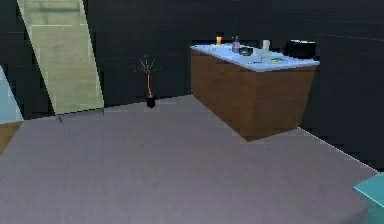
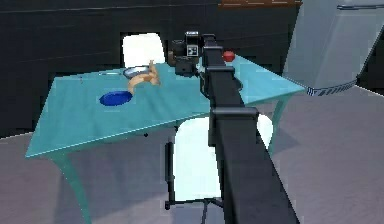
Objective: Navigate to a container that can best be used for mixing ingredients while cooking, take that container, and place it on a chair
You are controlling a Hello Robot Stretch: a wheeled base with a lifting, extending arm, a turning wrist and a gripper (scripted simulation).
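Teal table [image 2: 70, 120] carries a blue disc [image 2: 117, 98], then a pale-rimmed bowl [image 2: 132, 72] just beside a tan thing [image 2: 151, 73]. A white chair [image 2: 143, 46] stands behind them. Right of the bowl, the gripper [image 2: 178, 55] shows against the tabletop's far side, and whether it holds anything cannot be told. Next comes the dark arm [image 2: 235, 140], a red thing [image 2: 229, 55], then a fridge [image 2: 340, 45].

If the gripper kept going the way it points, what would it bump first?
Probably the small tan thing on the teal table, with the bowl just past it. The gripper seems to point toward the arm side view's left, but its height is unclear, so it might pass above.
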